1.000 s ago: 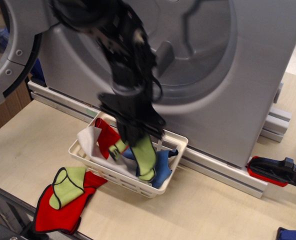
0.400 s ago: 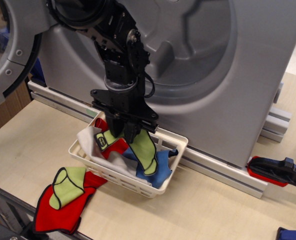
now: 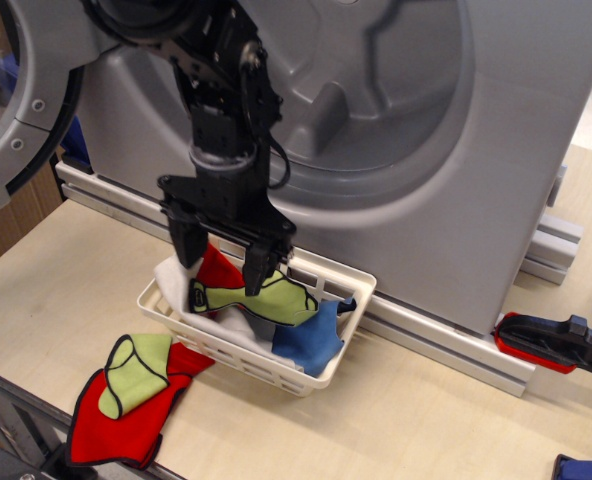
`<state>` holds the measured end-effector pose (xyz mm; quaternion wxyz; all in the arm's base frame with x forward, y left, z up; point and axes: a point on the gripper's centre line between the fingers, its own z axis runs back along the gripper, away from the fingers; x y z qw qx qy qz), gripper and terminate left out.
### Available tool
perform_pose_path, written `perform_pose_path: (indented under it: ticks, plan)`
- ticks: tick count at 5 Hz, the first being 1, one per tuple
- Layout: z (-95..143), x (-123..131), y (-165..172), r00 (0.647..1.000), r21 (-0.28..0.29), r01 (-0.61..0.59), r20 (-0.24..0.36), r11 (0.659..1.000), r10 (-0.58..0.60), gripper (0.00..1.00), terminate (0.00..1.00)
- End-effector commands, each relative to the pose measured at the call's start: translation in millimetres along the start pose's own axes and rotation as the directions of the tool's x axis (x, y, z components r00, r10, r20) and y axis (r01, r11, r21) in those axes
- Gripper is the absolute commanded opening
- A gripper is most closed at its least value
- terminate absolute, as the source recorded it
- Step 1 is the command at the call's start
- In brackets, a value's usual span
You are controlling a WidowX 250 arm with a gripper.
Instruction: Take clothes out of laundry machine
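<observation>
Risk of snagging the lime-green cloth [image 3: 276, 300] on a finger when lifting away — end effector [image 3: 222, 262] spread open, gripping nothing, just above it. Lying in the white basket [image 3: 321, 375] at frame centre-low — curved, sock-like, thin black edging, draped over red and blue cloths.

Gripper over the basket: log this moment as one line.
gripper: open above basket | lime-green cloth: lying in white basket | washer drum: no clothes visible | door: open
</observation>
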<state>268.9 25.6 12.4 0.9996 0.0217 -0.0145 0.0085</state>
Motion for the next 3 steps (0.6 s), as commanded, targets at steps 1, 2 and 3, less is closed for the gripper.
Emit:
perform_pose_path:
  ticks: [1, 2, 3]
  plan:
    - [86.7, 16.0, 11.5, 0.991, 0.054, -0.121, 0.057, 0.991, 0.118, 1.00, 0.00]
    - [86.7, 16.0, 11.5, 0.991, 0.054, -0.121, 0.057, 0.991, 0.118, 1.00, 0.00]
    - [86.7, 16.0, 11.5, 0.991, 0.054, -0.121, 0.057, 0.991, 0.118, 1.00, 1.00]
